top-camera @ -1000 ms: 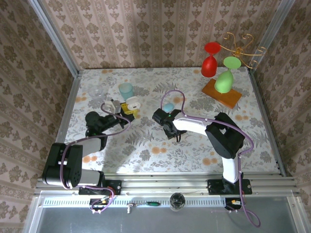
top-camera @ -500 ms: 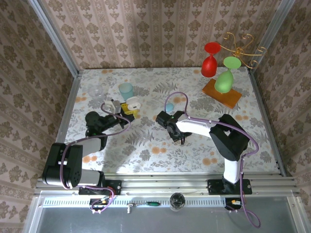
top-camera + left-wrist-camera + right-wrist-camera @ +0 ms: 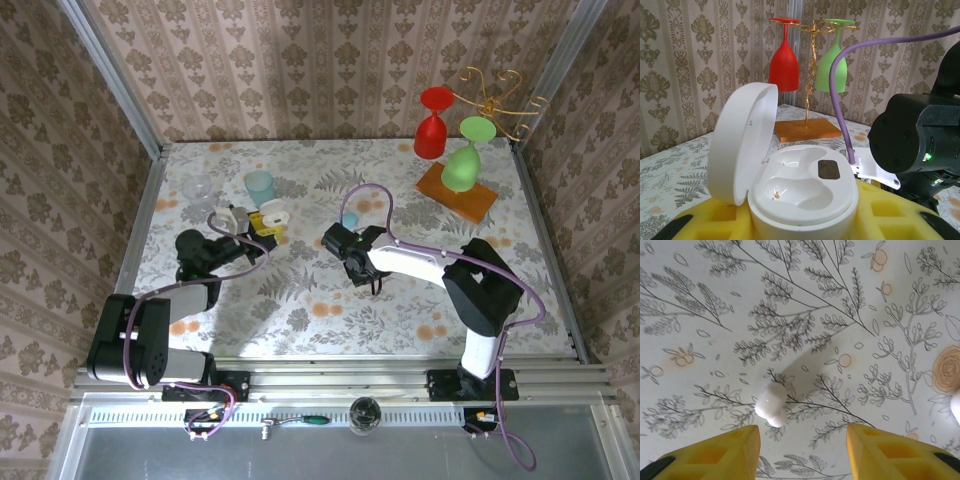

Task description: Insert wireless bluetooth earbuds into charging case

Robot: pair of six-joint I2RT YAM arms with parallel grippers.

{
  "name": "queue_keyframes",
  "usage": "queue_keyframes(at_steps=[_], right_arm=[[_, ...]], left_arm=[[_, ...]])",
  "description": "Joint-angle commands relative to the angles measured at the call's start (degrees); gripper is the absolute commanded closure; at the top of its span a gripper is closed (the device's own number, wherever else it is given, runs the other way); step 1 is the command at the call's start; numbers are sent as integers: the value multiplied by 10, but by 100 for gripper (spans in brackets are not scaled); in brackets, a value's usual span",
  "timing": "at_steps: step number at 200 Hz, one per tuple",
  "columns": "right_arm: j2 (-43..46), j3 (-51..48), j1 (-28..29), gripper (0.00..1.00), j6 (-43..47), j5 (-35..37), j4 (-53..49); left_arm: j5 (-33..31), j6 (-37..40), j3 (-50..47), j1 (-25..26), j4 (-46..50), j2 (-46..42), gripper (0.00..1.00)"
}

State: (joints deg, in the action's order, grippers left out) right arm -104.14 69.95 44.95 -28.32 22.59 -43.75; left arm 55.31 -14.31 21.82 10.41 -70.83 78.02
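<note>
White earbud [image 3: 771,402] on the flowered table [image 3: 865,300] just ahead of my right gripper [image 3: 802,434], its yellow jaws spread apart, my left gripper [image 3: 800,222] pinching the open-lidded charging case [image 3: 802,192]

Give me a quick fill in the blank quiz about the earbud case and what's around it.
1. The charging case has its lid ____.
2. Its two sockets are ____.
3. The earbud on the table is coloured ____.
4. Beside the red glass hangs a ____ one.
Missing words: open, empty, white, green.
</note>
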Motion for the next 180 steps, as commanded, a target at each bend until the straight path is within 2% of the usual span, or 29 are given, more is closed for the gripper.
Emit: queue_keyframes(at_steps=[1,49,116,141,161,180], right_arm=[[-26,36,-1,53,-33,7,-2],[-76,71,-5,64,-46,30,-32],[-98,69,-7,72,-44,16,-29],[-95,68,-7,72,-46,15,-33],[-88,65,-7,65,-48,19,-38],[-84,61,-7,64,-52,19,-42]], left_arm=[[9,12,13,-1,-25,0,80],[12,11,12,-2,-25,-3,80],[14,10,12,-1,-26,-1,80],[15,9,13,-1,-26,-1,80],[15,10,14,-1,-26,-1,80],[16,10,14,-1,-26,-1,80]])
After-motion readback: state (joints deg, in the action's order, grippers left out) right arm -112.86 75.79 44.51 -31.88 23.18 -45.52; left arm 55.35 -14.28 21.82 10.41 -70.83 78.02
